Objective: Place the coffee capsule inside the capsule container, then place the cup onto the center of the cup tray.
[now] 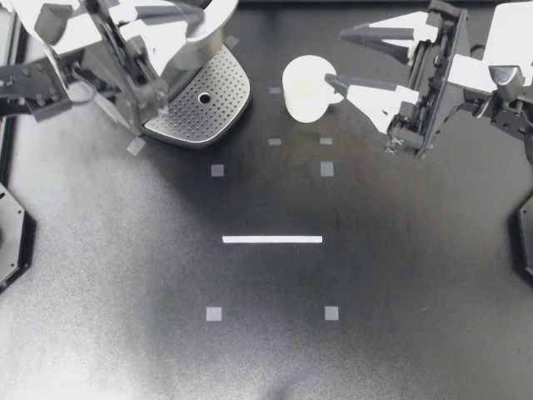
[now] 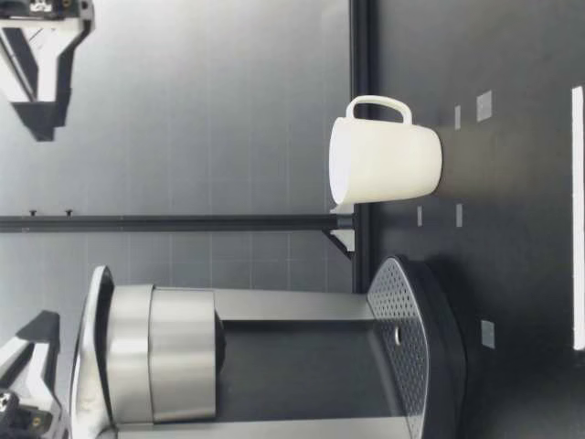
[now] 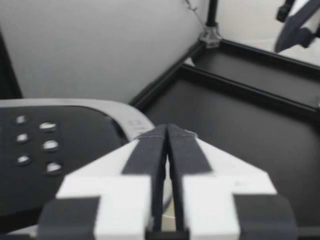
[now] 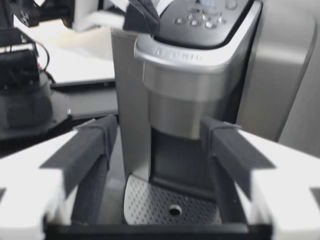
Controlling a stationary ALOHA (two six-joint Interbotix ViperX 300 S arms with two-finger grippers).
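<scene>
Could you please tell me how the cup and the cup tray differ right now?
The cup is white and smooth; the cup tray is grey metal, dotted with holes. The cup stands tall and upright; the cup tray lies low and flat. Both are on the table, side by side and apart.
</scene>
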